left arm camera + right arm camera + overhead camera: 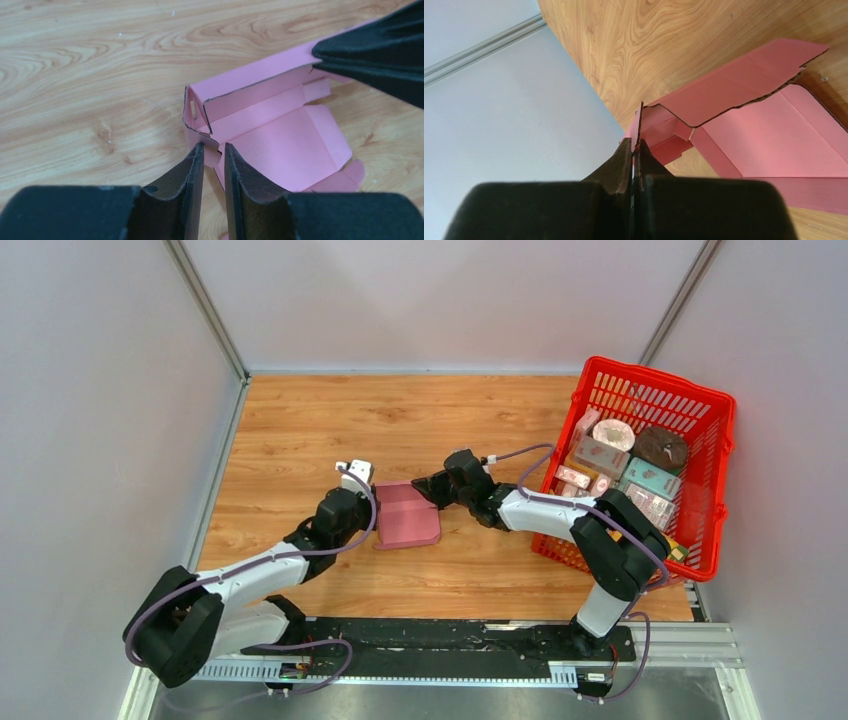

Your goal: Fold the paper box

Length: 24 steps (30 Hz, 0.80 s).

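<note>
Nearest the arm bases, the left gripper [213,152] points at the paper box [280,135]. Its two black fingers are released, with a narrow gap between them. A small pink corner flap of the box reaches into that gap at the fingertips. Neither pad can be seen pressing on it.

Just beyond those fingertips the box rests on the wooden table [75,75]. It is half formed: one long wall stands upright with a folded corner, and a wide flat panel spreads out to the right of the fingers.

At the far end of that raised wall the right gripper [635,145] is clenched tight. It grasps a thin upright edge of the pink cardboard between its pads. The rest of the box opens away to the right of those fingers.

Farther off, well to the right of both grippers, a red mesh basket [655,390] sits by the wall. It holds printed cartons [600,455].
</note>
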Each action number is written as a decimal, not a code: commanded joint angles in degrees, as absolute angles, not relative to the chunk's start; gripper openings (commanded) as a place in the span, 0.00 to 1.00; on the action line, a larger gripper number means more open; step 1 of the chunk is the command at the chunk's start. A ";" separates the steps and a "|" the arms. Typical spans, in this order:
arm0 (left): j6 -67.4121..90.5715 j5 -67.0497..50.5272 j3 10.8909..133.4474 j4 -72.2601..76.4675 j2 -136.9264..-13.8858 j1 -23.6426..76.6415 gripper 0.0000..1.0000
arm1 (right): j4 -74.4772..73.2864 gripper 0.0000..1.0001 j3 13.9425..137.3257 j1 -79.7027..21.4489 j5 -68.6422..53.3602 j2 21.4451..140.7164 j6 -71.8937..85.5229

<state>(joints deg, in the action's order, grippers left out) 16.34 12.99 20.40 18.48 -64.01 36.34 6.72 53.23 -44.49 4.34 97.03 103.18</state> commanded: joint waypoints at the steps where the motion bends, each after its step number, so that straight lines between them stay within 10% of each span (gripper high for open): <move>1: 15.65 14.59 25.05 17.58 -64.95 36.65 0.30 | 7.56 0.00 53.00 -44.65 4.48 96.77 102.48; 24: 22.68 23.81 15.47 11.70 -48.70 36.56 0.40 | 9.05 0.00 50.45 -44.56 4.83 96.33 102.22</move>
